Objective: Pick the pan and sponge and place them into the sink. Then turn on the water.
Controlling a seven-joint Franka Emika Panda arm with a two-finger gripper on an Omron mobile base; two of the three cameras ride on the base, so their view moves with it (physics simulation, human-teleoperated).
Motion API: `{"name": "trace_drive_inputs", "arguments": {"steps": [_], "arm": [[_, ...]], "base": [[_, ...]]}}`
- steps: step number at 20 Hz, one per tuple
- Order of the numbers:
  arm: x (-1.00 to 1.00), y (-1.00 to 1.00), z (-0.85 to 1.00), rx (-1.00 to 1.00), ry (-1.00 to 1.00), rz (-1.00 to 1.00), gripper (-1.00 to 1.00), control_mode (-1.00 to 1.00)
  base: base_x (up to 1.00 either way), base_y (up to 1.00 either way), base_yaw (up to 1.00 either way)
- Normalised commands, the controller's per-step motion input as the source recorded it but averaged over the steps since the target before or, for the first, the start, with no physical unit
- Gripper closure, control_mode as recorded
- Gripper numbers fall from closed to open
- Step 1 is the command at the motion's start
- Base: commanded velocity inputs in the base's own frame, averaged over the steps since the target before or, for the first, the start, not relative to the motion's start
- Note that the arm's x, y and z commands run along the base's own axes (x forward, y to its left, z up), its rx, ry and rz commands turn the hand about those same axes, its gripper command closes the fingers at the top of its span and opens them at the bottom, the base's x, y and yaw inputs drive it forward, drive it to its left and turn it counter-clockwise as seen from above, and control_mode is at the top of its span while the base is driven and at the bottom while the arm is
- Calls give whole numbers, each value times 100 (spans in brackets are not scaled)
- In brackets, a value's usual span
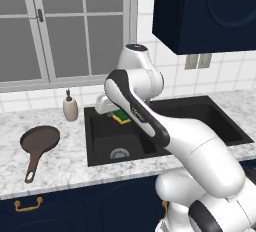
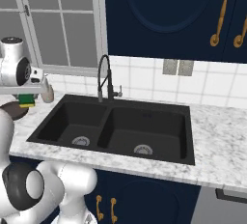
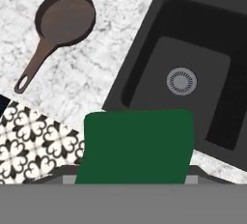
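gripper point(image 3: 135, 177) holds sponge point(image 3: 136, 146) in front of sink point(image 3: 144, 54); pan point(image 3: 65, 20) on counter.

Green-topped sponge point(image 3: 137, 146) in front of sink point(image 3: 144, 39); pan point(image 1: 40, 139) on counter.

A rendered home kitchen: a marble-look counter point(image 1: 70, 161) with a black double-basin sink point(image 2: 190, 136) at centre frame, navy cabinets point(image 2: 164, 10) upper right, tiled backsplash point(image 2: 212, 85), window point(image 1: 65, 31) upper left.

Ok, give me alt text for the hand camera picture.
A green sponge fills the lower middle, held in the gripper in front of the black sink's left basin and silver drain. A brown pan lies on the marble counter beside the sink.
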Motion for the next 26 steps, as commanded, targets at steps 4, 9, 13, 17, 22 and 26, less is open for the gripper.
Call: {"name": "trace_drive_inputs", "arguments": {"steps": [4,9,13,17,22,26], "arm": [[42,100,-29,4,0,8,100,-100],[46,100,-31,3,0,5,100,-100],[74,100,-28,4,0,1,100,-100],[78,100,-26,0,0,0,100,-100],[74,77,-38,0,-3,-2,100,-100],[19,63,-7,0,-1,-1,100,-100]], "base": [[0,0,0],[0,0,0],[0,0,0],[0,0,0],[0,0,0],[0,0,0]]}}
